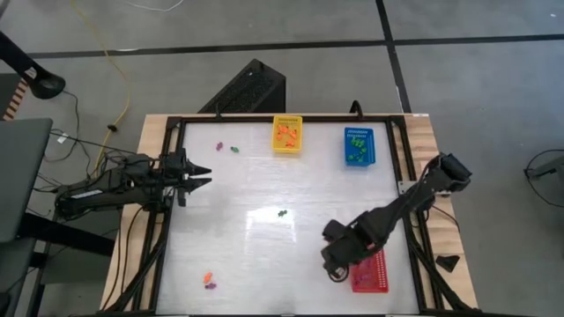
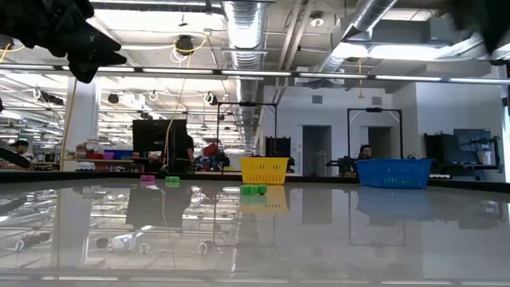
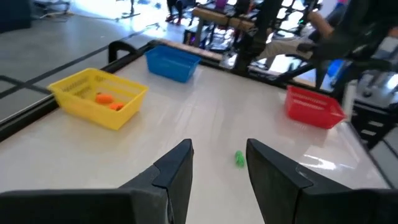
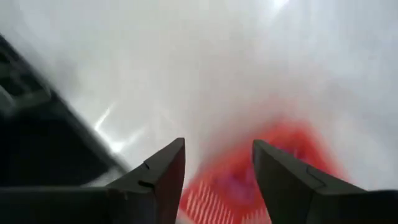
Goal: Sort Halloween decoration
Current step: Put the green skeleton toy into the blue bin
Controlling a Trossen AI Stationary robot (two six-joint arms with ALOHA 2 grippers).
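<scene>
Tiny trinkets lie scattered on the white table: a green one [image 1: 282, 213] [image 2: 253, 190] [image 3: 239, 158] near the middle, a purple one [image 1: 218, 145] and a green one [image 1: 234, 149] toward the far left, and an orange and a purple one [image 1: 208, 281] near the near edge. My left gripper [image 1: 201, 176] [image 3: 219, 162] hovers open at the table's left side, pointing right. My right gripper [image 1: 339, 269] [image 4: 219, 144] hangs open over the left end of the red basket [image 1: 372, 275] [image 4: 261, 168], with nothing seen between its fingers.
The yellow basket [image 1: 287, 134] [image 3: 99, 96] holds orange trinkets and the blue basket [image 1: 359, 146] [image 3: 173, 62] holds green ones; both stand at the far edge. A black frame [image 1: 167, 220] borders the table. A green trinket lies on the tabletop between the arms.
</scene>
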